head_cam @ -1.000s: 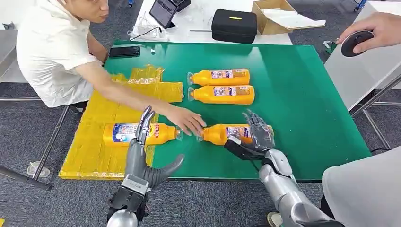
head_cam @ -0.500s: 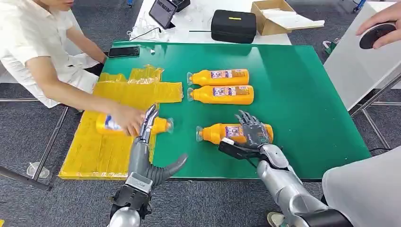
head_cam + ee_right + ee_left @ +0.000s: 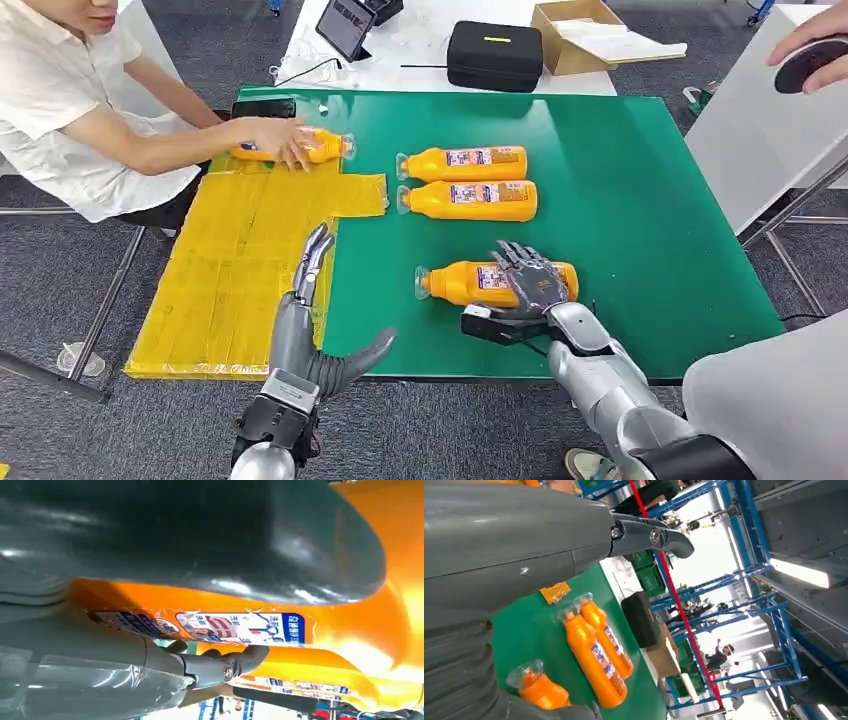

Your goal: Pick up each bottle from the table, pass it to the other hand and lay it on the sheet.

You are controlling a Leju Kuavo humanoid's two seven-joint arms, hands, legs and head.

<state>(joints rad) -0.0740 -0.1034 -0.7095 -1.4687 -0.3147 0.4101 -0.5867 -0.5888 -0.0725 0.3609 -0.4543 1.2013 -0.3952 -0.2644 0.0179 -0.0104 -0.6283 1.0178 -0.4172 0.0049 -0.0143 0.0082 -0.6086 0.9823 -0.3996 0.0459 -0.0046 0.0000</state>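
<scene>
The head view looks forward and down from high on the body over the green table point(image 3: 640, 200), both arms entering at 6 o'clock. Each wrist view sits close behind its own hand, turned sideways. All three share the near orange bottle point(image 3: 470, 282).

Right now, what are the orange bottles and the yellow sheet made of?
The nearest orange bottle, under the right hand, looks like glossy plastic: bright highlights, a clear cap, a printed paper-like label. The yellow sheet looks like thin plastic film or bags, shiny and creased, probably taped in strips.
</scene>
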